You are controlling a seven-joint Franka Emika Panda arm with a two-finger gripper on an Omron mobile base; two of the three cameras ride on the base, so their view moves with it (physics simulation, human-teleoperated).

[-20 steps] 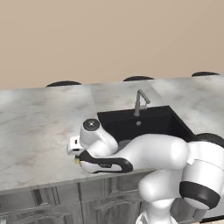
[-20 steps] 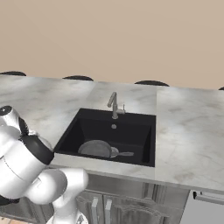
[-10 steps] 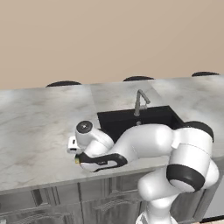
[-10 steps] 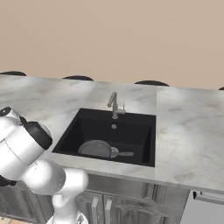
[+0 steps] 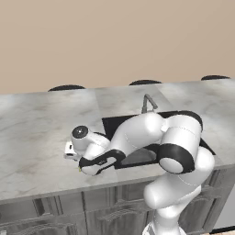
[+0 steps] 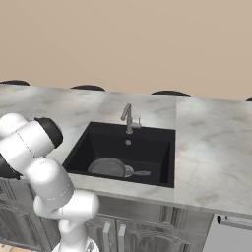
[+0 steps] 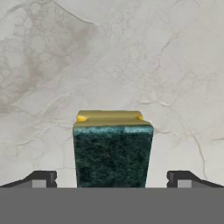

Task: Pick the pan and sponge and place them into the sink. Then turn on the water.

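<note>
Hovering over the grey marble counter (image 7: pixel 175 65), I am looking straight down my own fingers at the sponge (image 7: pixel 113 151). My gripper (image 7: pixel 112 179) is spread as wide as it goes and is holding nothing: one fingertip (image 7: pixel 41 178) is showing to one side of the sponge, the other (image 7: pixel 183 178) to the opposite side, each with bare counter between it and the sponge's flanks. That is the relation everything is turning on right now. The sponge is lying between my fingers, green face up with its yellow layer peeking at the far end, and its long axis is running away from me, across the line joining my two tips. So the short dimension is the one sitting in my gap, which I am judging to be the friendlier one to close on.

From the left base camera, my hand (image 5: pixel 94 160) is hanging low at the counter's front, off to the side of the sink (image 5: pixel 114 123). The pan (image 6: pixel 109 167) is lying in the sink already, handle pointing toward the basin's right side, below the faucet (image 6: pixel 128 118), which is running no water.

Coming down squarely is what I am reckoning the next move needs, keeping both tips clear of the sponge's sides until I am level with it.
</note>
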